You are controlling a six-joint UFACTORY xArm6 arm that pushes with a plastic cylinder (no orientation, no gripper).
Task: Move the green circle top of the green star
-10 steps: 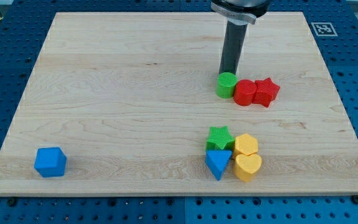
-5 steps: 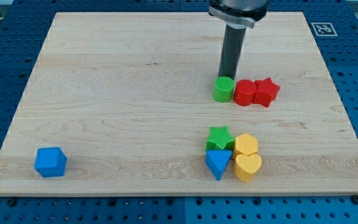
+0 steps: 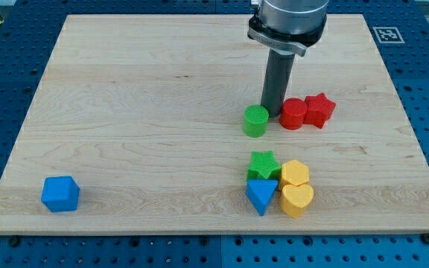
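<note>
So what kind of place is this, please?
Probably a robotics lab bench: a wooden board on a blue perforated table, a printed marker tag, and small coloured blocks such as the green circle.

The picture is bright and clear, with soft, even light that seems to come from above. Nothing looks blurry. The wooden board is pale and shows no strong glare. Shadows are small and faint; the green circle and the blue block each have only a thin dark edge at the bottom. The metal part above my tip has a little shine. The board's edges look straight, not bent.
</note>
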